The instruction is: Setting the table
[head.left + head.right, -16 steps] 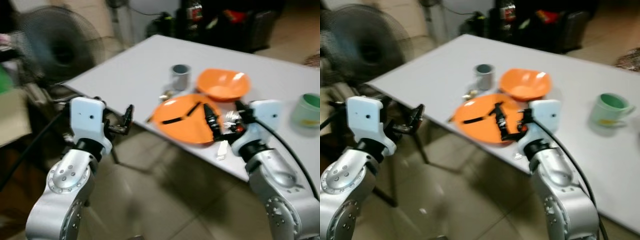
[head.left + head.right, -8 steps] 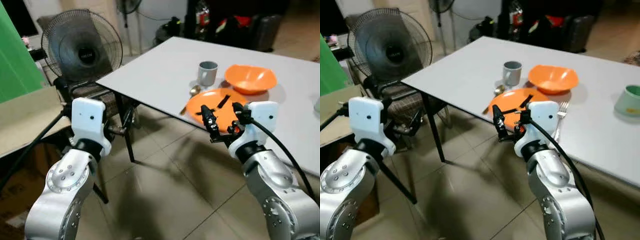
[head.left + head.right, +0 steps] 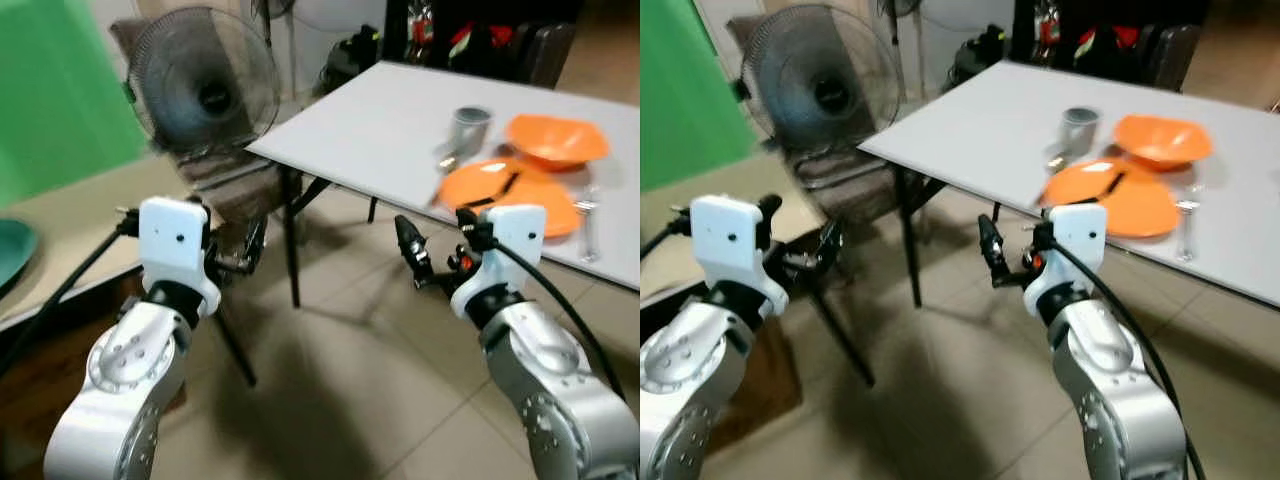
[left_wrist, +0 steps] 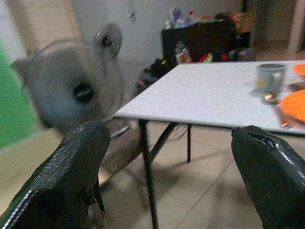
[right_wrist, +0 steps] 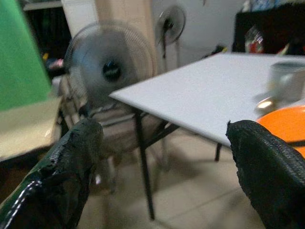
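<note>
A white table (image 3: 380, 130) stands to my right front. It carries an orange plate (image 3: 555, 200) with black strips on it, an orange bowl (image 3: 555, 140), a grey cup (image 3: 468, 128), a spoon (image 3: 445, 160) and a fork (image 3: 588, 225). My right gripper (image 3: 435, 250) hangs open over the floor, just short of the table's near edge and of the plate. It holds nothing, with its fingers (image 5: 62, 176) spread wide. My left gripper (image 3: 252, 250) is also open and empty, held over the floor near a chair; its fingers (image 4: 71, 176) stand far apart.
A standing fan (image 3: 205, 95) and a chair (image 3: 230, 185) stand to the left of the table's corner. A green screen (image 3: 60, 100) fills the far left, with a teal dish (image 3: 15, 250) below it. Dark bags and clutter (image 3: 470, 40) lie behind the table. Tiled floor spreads ahead.
The whole view has swung left and pulled back, so the table now sits further right. My right gripper, over the orange plate a second ago, is now over the floor. Both grippers stay open.
</note>
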Controlling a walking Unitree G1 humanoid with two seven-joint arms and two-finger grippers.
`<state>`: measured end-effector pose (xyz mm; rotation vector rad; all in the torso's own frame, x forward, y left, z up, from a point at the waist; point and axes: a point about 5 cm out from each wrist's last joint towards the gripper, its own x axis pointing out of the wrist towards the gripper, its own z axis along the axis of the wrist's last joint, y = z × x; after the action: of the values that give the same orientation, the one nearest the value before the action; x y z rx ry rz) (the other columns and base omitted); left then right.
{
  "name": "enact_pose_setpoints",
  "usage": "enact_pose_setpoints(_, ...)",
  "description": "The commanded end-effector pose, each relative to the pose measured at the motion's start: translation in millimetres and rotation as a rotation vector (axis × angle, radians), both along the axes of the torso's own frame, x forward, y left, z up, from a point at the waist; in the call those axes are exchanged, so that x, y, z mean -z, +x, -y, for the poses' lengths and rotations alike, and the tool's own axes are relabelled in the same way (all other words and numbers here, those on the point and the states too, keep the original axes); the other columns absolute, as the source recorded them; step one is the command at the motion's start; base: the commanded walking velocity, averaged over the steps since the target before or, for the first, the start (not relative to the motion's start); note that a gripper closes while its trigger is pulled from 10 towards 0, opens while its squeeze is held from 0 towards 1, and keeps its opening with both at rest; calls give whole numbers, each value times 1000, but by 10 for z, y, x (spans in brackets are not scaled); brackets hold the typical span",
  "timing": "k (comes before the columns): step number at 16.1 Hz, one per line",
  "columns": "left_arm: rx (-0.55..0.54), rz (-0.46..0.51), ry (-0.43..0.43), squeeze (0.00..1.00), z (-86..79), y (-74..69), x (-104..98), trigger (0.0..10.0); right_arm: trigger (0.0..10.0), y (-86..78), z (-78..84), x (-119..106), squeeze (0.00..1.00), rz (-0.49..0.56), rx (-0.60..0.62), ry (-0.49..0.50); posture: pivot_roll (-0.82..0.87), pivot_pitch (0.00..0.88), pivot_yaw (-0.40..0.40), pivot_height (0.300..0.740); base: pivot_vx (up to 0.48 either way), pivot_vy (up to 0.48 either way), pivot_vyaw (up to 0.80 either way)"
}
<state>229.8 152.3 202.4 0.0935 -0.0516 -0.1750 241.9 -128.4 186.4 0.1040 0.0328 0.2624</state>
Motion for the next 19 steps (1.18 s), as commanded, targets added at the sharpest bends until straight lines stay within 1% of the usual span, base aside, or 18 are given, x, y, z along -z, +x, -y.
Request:
enact_pose_setpoints(1, -33, -16, -20, 353, -59, -12, 4, 10000, 10000, -11, -62, -22, 1000, 5, -31, 1, -32, 57, 55, 740, 0, 0, 0)
enact_pose_setpoints(2, -34, -9, -28, 349, -61, -12, -12, 10000, 10000, -11, -75, -15, 1000, 2, -41, -3, -29, 59, 54, 740, 0, 0, 0)
enact_pose_setpoints(3, -50, -23, -18, 361, -73, 1, -2, 10000, 10000, -7, -87, -11, 1000, -2, -52, 1, -27, 59, 53, 740, 0, 0, 800)
enact_pose_setpoints(4, -40, 5, 13, 369, -91, 18, -23, 10000, 10000, 13, -119, -16, 1000, 4, -77, -9, -23, 63, 58, 740, 0, 0, 800)
enact_pose_setpoints(5, -28, 20, 21, 369, -91, 13, -42, 10000, 10000, 25, -132, -15, 1000, 5, -88, -13, -21, 63, 58, 740, 277, 0, 800)
enact_pose_setpoints(6, -32, 26, 32, 365, -103, 8, -51, 10000, 10000, 44, -142, -10, 1000, 5, -99, -18, -21, 63, 58, 740, 352, 0, 800)
enact_pose_setpoints(9, -50, 25, 20, 369, -148, 0, -67, 10000, 10000, 85, -149, -9, 1000, 4, -111, -24, -15, 66, 59, 740, 380, 0, 800)
enact_pose_setpoints(16, -63, 21, 33, 369, -180, -48, -58, 10000, 10000, 94, -216, 34, 1000, -15, -165, -27, 7, 77, 42, 740, 381, 0, 800)
enact_pose_setpoints(19, -64, 21, 35, 369, -183, -53, -57, 10000, 10000, 111, -221, 40, 1000, -16, -167, -25, 7, 77, 42, 740, 371, 0, 800)
